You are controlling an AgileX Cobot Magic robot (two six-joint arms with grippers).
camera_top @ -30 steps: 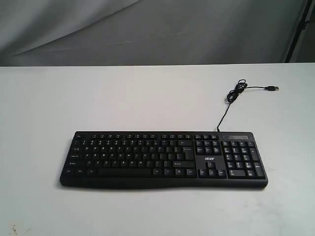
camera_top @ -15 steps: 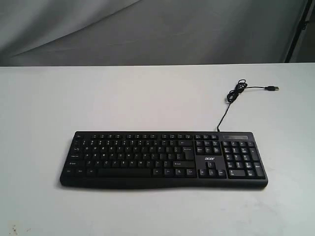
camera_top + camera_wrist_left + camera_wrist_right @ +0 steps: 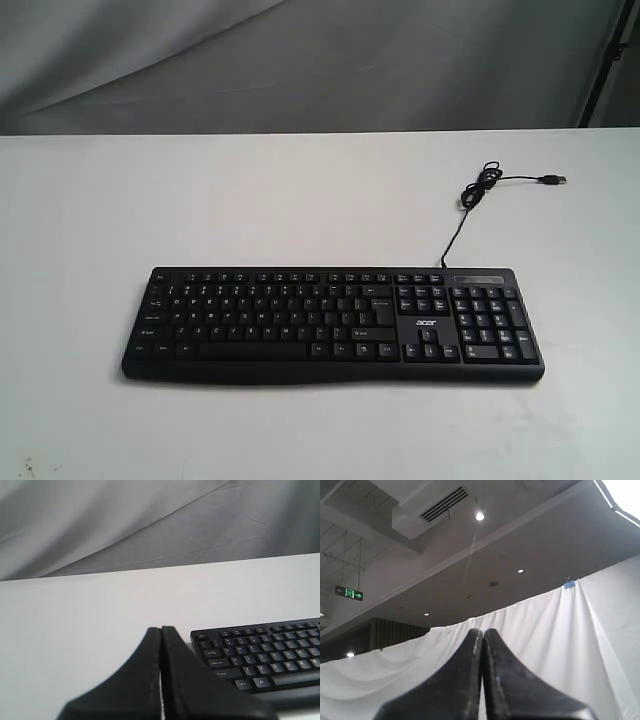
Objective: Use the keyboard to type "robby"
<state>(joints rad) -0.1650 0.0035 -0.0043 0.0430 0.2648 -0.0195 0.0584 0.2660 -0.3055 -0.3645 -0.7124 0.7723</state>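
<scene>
The black keyboard (image 3: 333, 323) with white legends and a small acer logo lies across the near middle of the white table (image 3: 250, 200); its thin cable (image 3: 470, 195) curls away at the back right. Neither arm shows in the exterior view. In the left wrist view my left gripper (image 3: 161, 629) is shut with nothing in it, over bare table beside the keyboard's (image 3: 262, 657) Esc and Tab end. In the right wrist view my right gripper (image 3: 483, 631) is shut and empty, pointing up at a white curtain and ceiling, so the keyboard is out of that view.
The USB plug (image 3: 552, 180) rests loose on the table at the back right. A grey cloth backdrop (image 3: 300, 60) hangs behind the table's far edge. A dark stand leg (image 3: 605, 60) is at the top right corner.
</scene>
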